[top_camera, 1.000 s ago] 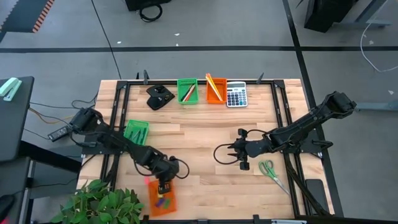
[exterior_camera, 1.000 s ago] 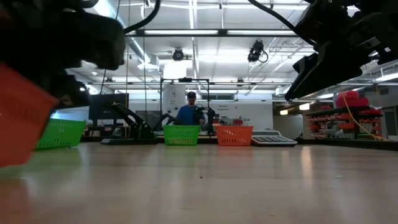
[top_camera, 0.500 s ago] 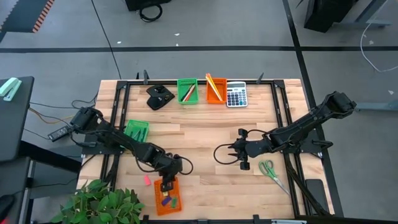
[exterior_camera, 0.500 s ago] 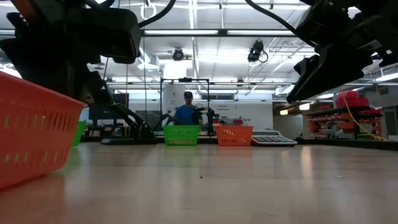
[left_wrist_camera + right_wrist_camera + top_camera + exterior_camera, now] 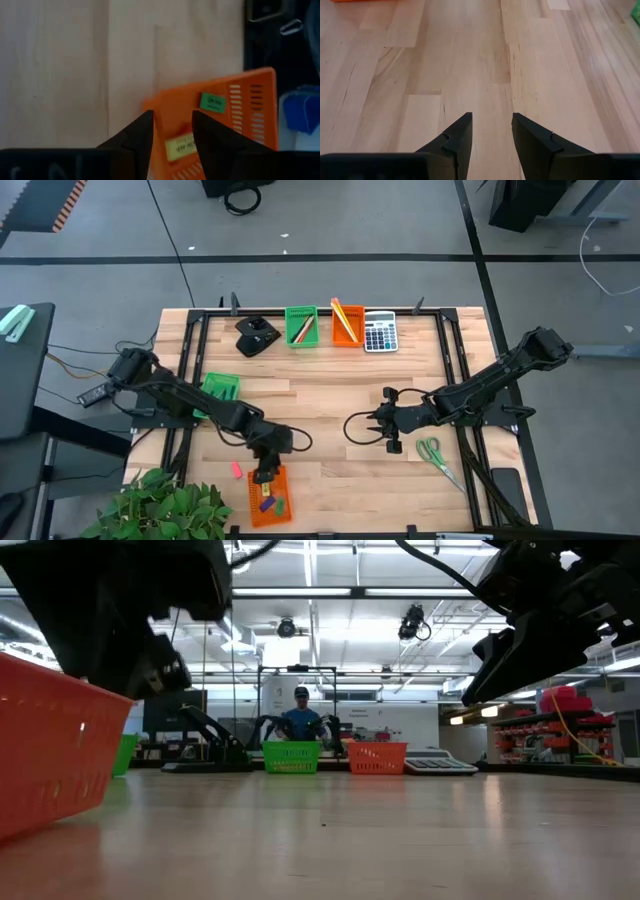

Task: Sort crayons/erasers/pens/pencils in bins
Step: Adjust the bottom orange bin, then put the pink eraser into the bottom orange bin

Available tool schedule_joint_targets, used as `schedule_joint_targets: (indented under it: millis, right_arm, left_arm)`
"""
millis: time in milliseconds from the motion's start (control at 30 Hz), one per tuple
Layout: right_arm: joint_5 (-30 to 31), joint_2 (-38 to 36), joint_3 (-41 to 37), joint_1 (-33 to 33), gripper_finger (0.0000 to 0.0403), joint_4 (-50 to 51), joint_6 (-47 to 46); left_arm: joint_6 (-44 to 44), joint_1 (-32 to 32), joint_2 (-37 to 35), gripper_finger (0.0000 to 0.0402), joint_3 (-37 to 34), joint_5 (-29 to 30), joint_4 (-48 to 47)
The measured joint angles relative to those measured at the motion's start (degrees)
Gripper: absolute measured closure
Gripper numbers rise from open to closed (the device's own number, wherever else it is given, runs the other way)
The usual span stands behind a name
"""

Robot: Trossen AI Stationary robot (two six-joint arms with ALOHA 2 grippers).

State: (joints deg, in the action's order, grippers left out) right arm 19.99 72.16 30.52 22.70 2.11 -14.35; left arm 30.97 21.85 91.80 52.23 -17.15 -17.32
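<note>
My left gripper (image 5: 265,472) hangs open over the far end of the near orange bin (image 5: 268,498), which rests flat near the table's front edge. In the left wrist view a green eraser (image 5: 213,102) and a yellow eraser (image 5: 181,145) lie in that bin (image 5: 240,92). A pink eraser (image 5: 237,470) lies on the wood just left of the bin. My right gripper (image 5: 492,125) stands open above bare wood at mid-right, holding nothing. Red crayons sit in the far green bin (image 5: 301,326), and yellow pencils in the far orange bin (image 5: 346,323). My left gripper points down at the near orange bin's far wall (image 5: 150,106), with one finger (image 5: 140,132) at the wall's corner and the other over the bin's floor. I cannot tell whether either finger touches the wall.
A second green bin (image 5: 220,390) stands at the left, by the left arm. A calculator (image 5: 380,332) and a black object (image 5: 256,337) sit at the back. Green-handled scissors (image 5: 435,455) lie near my right gripper. A plant (image 5: 165,505) overhangs the front left corner.
My left gripper has opened from shut. The near orange bin has slid a little toward the table's right edge and now sits flat under the open fingers. My right arm has kept still.
</note>
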Motion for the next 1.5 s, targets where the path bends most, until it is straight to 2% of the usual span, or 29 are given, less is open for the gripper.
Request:
schedule_joint_targets:
  millis: [167,267,400,600,733,900,1133,1333,1500]
  right_arm:
    - [-0.1,0.0,0.0,0.0,0.0258,0.0,0.0]
    - [-0.1,0.0,0.0,0.0,0.0258,0.0,-0.1]
    - [-0.1,0.0,0.0,0.0,0.0258,-0.1,-0.9]
    - [-0.2,0.0,0.0,0.0,0.0258,-0.2,-4.6]
    - [-0.4,0.0,0.0,0.0,0.0258,-0.2,-5.2]
    - [-1.2,0.0,0.0,0.0,0.0258,-0.1,-6.4]
    - [-1.3,0.0,0.0,0.0,0.0258,-0.2,-10.3]
    - [0.0,0.0,0.0,0.0,0.0258,-0.1,-14.2]
    - [2.2,0.0,0.0,0.0,0.0258,-0.1,-16.9]
  left_arm:
    - [-4.9,-1.2,-5.9,0.0258,0.0,0.7,-6.1]
    - [-4.8,-1.4,-10.4,0.0274,0.0,3.4,-15.1]
    - [-4.7,1.4,-14.3,0.0297,-0.3,6.5,-26.8]
    - [-4.5,7.6,-15.0,0.0307,-2.3,10.2,-27.5]
    - [1.3,10.7,-14.9,0.0295,-4.7,15.6,-25.3]
    - [7.9,15.6,-15.3,0.0284,-9.3,21.7,-15.8]
    - [13.3,21.8,-15.4,0.0292,-17.7,24.8,-8.7]
    - [12.4,26.1,-15.4,0.0292,-23.8,29.0,3.9]
    - [11.5,28.4,-15.4,0.029,-26.2,31.0,9.1]
